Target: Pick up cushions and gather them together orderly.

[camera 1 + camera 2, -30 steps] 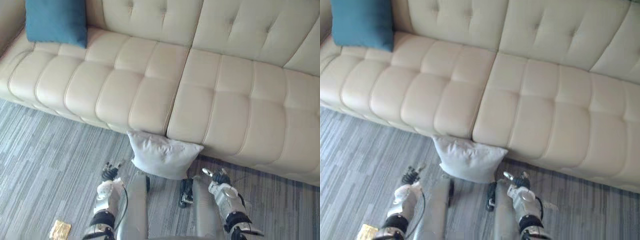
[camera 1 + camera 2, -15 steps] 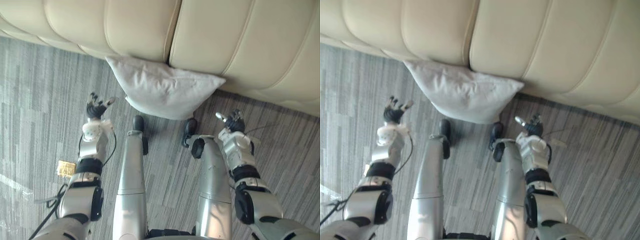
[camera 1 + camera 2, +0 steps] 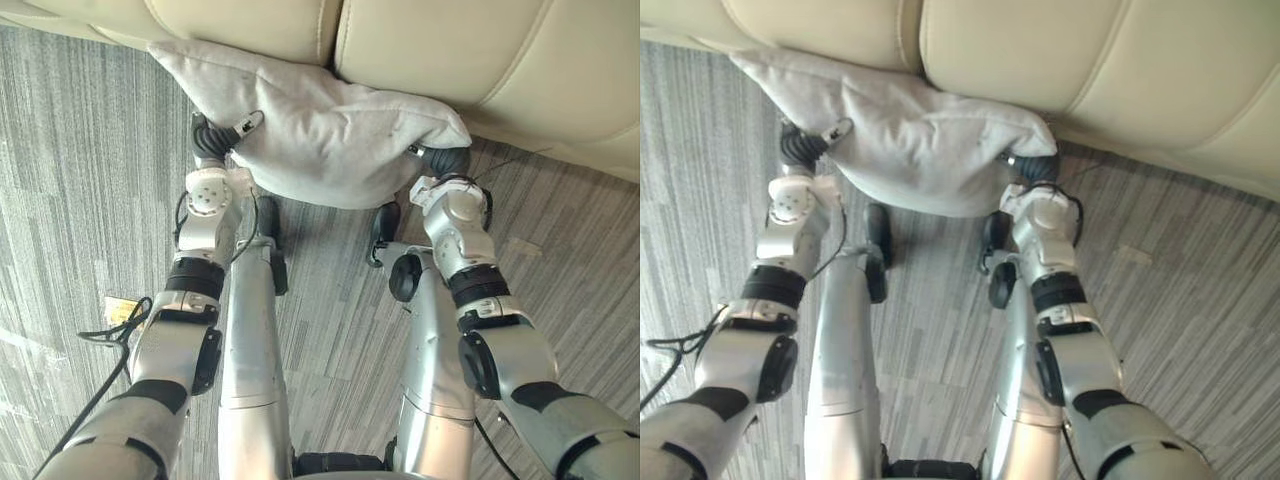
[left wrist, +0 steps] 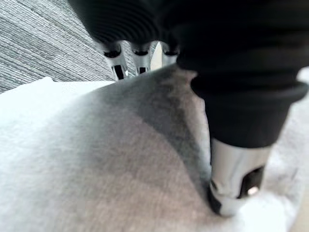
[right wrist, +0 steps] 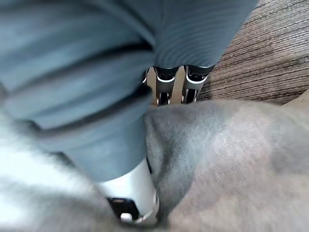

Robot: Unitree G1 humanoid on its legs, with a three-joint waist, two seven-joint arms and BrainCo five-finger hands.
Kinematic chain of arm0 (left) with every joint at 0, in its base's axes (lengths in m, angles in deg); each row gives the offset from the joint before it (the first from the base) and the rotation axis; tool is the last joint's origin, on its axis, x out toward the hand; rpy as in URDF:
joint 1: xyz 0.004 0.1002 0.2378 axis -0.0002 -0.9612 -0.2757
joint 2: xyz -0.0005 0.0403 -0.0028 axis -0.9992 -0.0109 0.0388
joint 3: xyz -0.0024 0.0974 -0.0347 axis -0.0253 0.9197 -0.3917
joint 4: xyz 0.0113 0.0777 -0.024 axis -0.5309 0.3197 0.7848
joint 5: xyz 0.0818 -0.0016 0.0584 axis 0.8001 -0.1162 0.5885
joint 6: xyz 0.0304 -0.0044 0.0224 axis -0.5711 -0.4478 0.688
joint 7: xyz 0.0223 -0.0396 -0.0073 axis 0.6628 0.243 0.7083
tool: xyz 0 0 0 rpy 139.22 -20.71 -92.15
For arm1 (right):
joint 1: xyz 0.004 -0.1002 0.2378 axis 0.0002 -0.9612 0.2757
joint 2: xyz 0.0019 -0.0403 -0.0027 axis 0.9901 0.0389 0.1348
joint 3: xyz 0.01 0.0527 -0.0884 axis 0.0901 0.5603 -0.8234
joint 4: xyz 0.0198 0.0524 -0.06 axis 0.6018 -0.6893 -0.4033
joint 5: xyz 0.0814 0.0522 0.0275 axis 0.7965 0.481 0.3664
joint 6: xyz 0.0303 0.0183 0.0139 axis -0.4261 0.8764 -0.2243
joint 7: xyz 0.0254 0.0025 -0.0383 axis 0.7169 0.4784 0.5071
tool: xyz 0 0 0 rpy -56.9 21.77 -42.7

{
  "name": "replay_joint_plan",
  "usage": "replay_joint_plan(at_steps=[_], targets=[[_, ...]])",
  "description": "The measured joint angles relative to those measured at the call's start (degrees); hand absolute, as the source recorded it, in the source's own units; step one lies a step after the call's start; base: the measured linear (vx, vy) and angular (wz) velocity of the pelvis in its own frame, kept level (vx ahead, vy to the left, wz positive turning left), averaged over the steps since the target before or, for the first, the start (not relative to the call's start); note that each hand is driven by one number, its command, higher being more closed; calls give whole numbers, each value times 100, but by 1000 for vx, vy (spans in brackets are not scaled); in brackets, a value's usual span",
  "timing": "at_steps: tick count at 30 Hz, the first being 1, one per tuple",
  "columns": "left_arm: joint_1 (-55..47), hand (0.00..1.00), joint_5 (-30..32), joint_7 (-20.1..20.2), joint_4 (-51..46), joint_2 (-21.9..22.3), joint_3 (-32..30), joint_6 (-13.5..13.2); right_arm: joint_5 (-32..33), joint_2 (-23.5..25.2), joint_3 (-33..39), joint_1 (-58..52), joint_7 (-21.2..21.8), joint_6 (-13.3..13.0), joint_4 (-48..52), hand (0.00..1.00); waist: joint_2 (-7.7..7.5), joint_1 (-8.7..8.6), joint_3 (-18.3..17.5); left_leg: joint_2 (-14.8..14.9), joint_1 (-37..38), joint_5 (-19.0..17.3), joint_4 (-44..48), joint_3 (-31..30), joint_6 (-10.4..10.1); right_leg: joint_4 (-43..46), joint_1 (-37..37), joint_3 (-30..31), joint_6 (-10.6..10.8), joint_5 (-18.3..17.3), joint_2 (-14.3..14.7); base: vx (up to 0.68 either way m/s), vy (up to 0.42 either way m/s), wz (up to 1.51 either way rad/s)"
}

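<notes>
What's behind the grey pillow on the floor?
The front of the cream sofa is right behind the grey pillow. Its bottom edge and the carpet there are covered.

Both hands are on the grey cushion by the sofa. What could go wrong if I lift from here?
1. The left hand and right hand pinch only the two ends of the light grey fabric cushion; the soft cloth could slip free, or the middle could sag.
2. Its upper edge lies against the front of the cream leather sofa, so a straight lift might catch there; drawing it back first seems safer.
</notes>
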Motion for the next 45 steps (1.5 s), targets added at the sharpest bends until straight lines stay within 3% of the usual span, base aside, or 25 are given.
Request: replay_joint_plan(at_steps=[7, 12, 13, 14, 15, 16, 20, 21, 22, 25, 31, 34, 38, 39, 40, 41, 42, 43, 45], targets=[[-249, 100, -79, -267, -603, 29, 48, 0, 119, 139, -117, -425, -16, -5, 721, 100, -9, -20, -9, 5, 219, 32, -54, -18, -37, -31, 213, 3, 10, 7, 2, 3, 6, 1], [-1420, 100, -129, -360, -1821, 493, 136, -246, 260, 414, -191, -1691, -15, -226, 1894, 100, -19, -34, -68, 39, 1515, 56, -747, 34, -73, -703, 1479, -57, -6, 29, 37, 23, 1, -2], [-1845, 100, -127, -354, -2080, 610, 239, -384, 223, 476, -233, -2130, 9, -307, 2169, 100, -39, -26, -193, 82, 2021, 51, -1069, 108, -81, -1035, 1959, -52, -12, 29, 89, 34, -13, -10], [-1916, 100, -127, -351, -2102, 631, 256, -410, 218, 488, -244, -2201, 17, -335, 2181, 100, -58, -24, -278, 85, 2036, 47, -1112, 123, -89, -1072, 1967, -46, -17, 25, 98, 83, -9, -16], [-2376, 100, -127, -330, -2318, 764, 319, -540, 212, 559, -294, -2658, 57, -433, 2366, 100, -93, -26, -761, 87, 2181, 82, -1457, 190, -80, -1387, 2065, -39, -4, 49, 109, 126, -5, -16], [-2754, 100, -127, -239, -2542, 923, 351, -600, 200, 623, -301, -3042, 96, -477, 2586, 100, -100, -23, -772, 93, 2814, 177, -1862, 300, -39, -1764, 2650, -45, -4, 189, 105, 158, -10, -15], [-3588, 100, -187, -108, -2937, 1280, 506, -653, 160, 657, -301, -3758, 137, -485, 2814, 100, -106, -45, -1002, 98, 3852, 194, -2317, 486, -63, -2182, 3570, -10, -69, 267, 102, 178, -26, -18], [-3980, 100, -239, -3, -3063, 1437, 538, -655, 7, 662, -301, -4039, 170, -488, 2835, 100, -110, -48, -1022, 105, 4552, 189, -2656, 591, -57, -2477, 4213, 20, -65, 277, 117, 151, -8, -16], [-4115, 100, -242, 28, -3083, 1466, 550, -655, -30, 665, -304, -4141, 193, -484, 2849, 100, -115, -46, -1041, 105, 4786, 190, -2792, 635, -55, -2580, 4417, 37, -55, 283, 119, 234, 1, -23], [-5224, 100, -362, 276, -3435, 1572, 607, -655, -86, 679, -491, -5083, 439, -468, 3339, 100, -115, -31, -1513, 101, 5976, 195, -3560, 847, -46, -3253, 5474, 103, 2, 316, 161, 197, 18, -19], [-6317, 100, -469, 629, -3856, 1581, 624, -647, -260, 739, -654, -6095, 776, -460, 3817, 100, -87, 12, -2243, 126, 7157, 167, -4319, 1117, 43, -4181, 6631, 212, 139, 437, 260, 214, 56, -17], [-6524, 100, -474, 708, -3985, 1591, 623, -623, -262, 807, -654, -6314, 834, -461, 3937, 100, -87, 16, -2289, 109, 7410, -4, -4267, 1176, 110, -4192, 6882, 255, 188, 455, 220, 97, 83, -19], [-6658, 100, -511, 768, -4001, 1595, 620, -467, -280, 826, -654, -6535, 852, -449, 3929, 100, -75, 19, -2285, 89, 7674, -272, -4154, 1306, 242, -2939, 6474, 239, 630, 673, 71, 35, 78, -14], [-6707, 100, -513, 770, -4001, 1591, 620, -416, -289, 833, -670, -6637, 860, -447, 3921, 100, -64, 0, -2275, 78, 7849, -406, -4073, 1321, 289, -2290, 6270, 274, 802, 928, 10, 38, 71, -2], [-6722, 100, -515, 770, -4000, 1589, 620, -409, -292, 834, -678, -6649, 860, -445, 3910, 100, -65, 1, -2278, 77, 7887, -429, -4071, 1327, 300, -2162, 6214, 287, 789, 1001, 3, 48, 56, 0], [-6745, 100, -513, 766, -3998, 1578, 619, -402, -302, 827, -695, -6659, 860, -423, 3886, 100, 25, -5, -2248, 105, 7998, -497, -4086, 1311, 366, -1924, 6105, 272, 733, 1027, -26, 92, -19, -2], [-6739, 100, -512, 762, -3997, 1569, 619, -407, -303, 846, -695, -6657, 860, -414, 3880, 100, -24, -6, -2283, 89, 8078, -517, -4188, 1300, 381, -2079, 6111, 183, 589, 692, -45, 81, -28, 0], [-6733, 100, -512, 761, -3996, 1565, 619, -409, -305, 854, -694, -6655, 860, -413, 3878, 100, -43, -2, -2322, 89, 8087, -517, -4241, 1301, 381, -2302, 6111, 110, 542, 589, -52, 133, -83, -5], [-6670, 100, -510, 761, -3977, 1519, 617, -438, -307, 850, -689, -6583, 861, -413, 3877, 100, -77, 28, -2367, 113, 8139, -517, -4467, 1267, 378, -3684, 6159, -67, 449, 651, 42, 216, -170, -2]])
